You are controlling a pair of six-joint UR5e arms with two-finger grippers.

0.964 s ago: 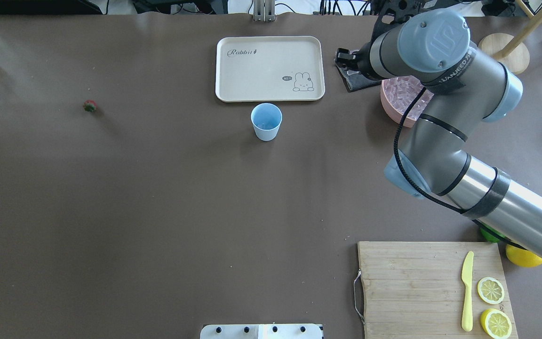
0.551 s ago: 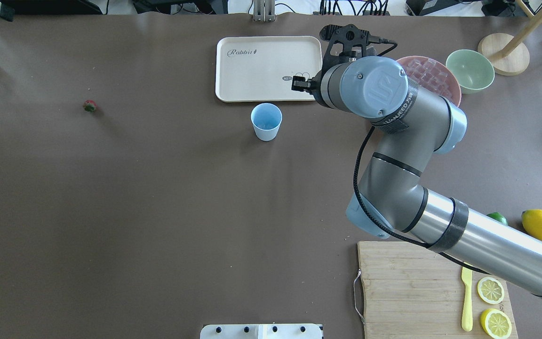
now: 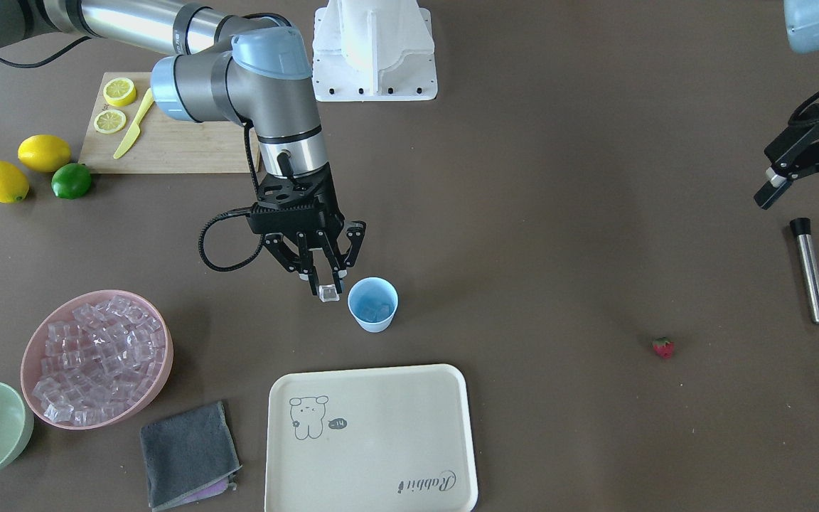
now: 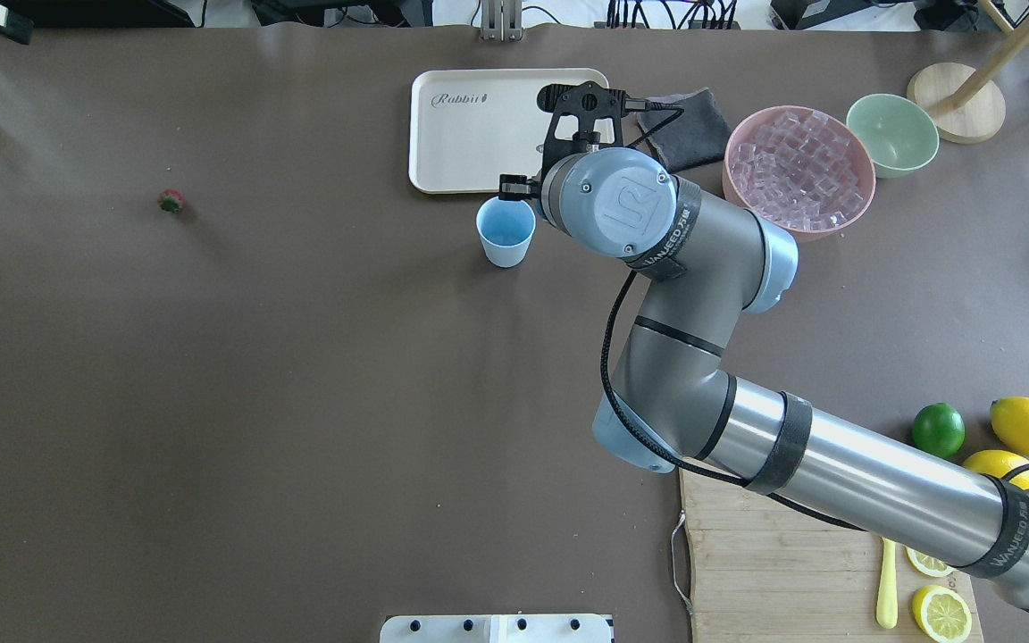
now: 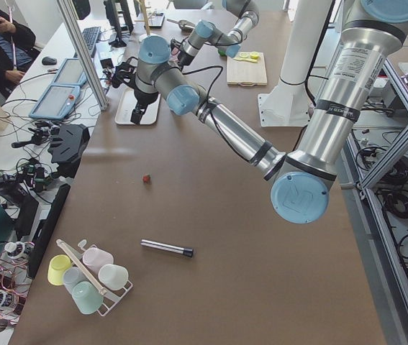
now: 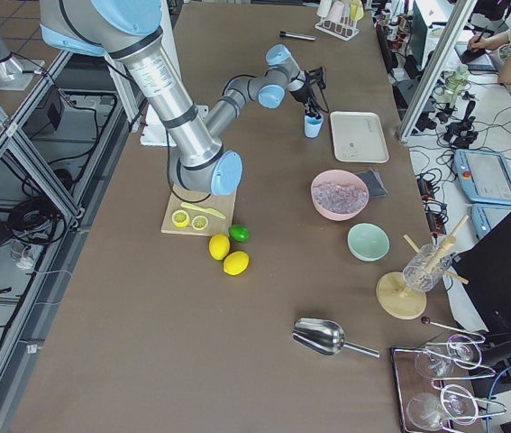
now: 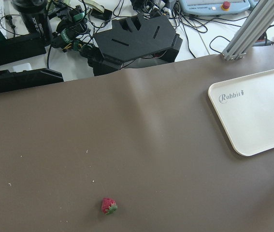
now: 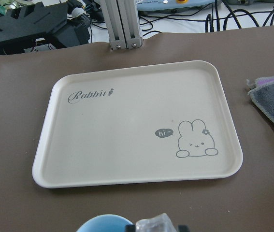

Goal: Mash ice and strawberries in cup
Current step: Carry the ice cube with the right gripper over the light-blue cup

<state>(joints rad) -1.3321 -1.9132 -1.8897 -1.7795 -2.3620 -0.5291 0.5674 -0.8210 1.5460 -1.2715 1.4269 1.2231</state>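
Observation:
The light-blue cup (image 3: 372,304) (image 4: 506,232) stands upright in front of the tray, with a few clear ice cubes lying inside it. Just beside its rim, on the pink bowl's side, my right gripper (image 3: 325,284) hangs a little above cup height, shut on one ice cube (image 3: 328,292) (image 8: 156,223). In the overhead view my wrist covers the fingers. More ice fills the pink bowl (image 3: 161,341) (image 4: 867,183). The strawberry (image 3: 662,347) (image 4: 171,201) (image 7: 109,206) lies alone on the table far to the left arm's side. My left gripper (image 3: 807,206) is open high above the table, off to the side of a metal rod.
A cream rabbit tray (image 4: 479,134) lies behind the cup, with a grey cloth (image 4: 684,125) and a mint-green bowl (image 4: 891,134) near the pink bowl. The metal rod (image 3: 807,274) lies off to the side of the left gripper. A cutting board (image 3: 182,149) holds lemon slices and a yellow knife, next to lemons and a lime.
My right arm has swung left from beside the pink bowl, past the tray's corner, to right beside the cup. The cup and the strawberry have not moved.

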